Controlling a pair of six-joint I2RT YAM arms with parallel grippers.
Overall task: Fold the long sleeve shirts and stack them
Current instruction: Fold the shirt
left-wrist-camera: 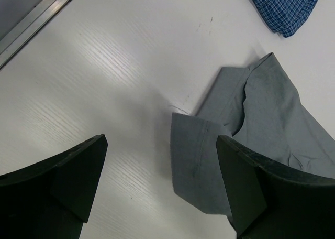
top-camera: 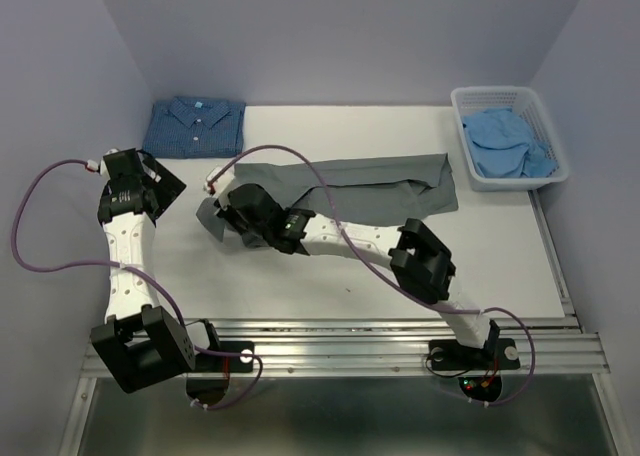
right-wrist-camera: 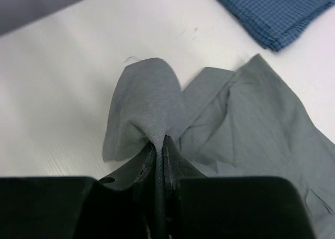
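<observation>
The grey shirt [top-camera: 370, 181] lies spread across the middle of the table, its left end bunched. My right gripper [top-camera: 228, 216] is shut on that left end of the grey shirt [right-wrist-camera: 152, 113], with the cloth pinched between its jaws and lifted a little. My left gripper [top-camera: 150, 191] is open and empty, just left of the grey sleeve end [left-wrist-camera: 199, 160]. The dark blue dotted shirt [top-camera: 196, 126] lies folded at the back left; it also shows in the left wrist view [left-wrist-camera: 285, 6] and in the right wrist view [right-wrist-camera: 272, 8]. The pale blue shirt [top-camera: 505, 141] is crumpled in the basket.
A white lattice basket [top-camera: 545, 106] stands at the back right corner. Purple cables loop from both arms, one over the grey shirt. A metal rail [top-camera: 400, 341] runs along the table's near edge. Walls close in the left, back and right sides.
</observation>
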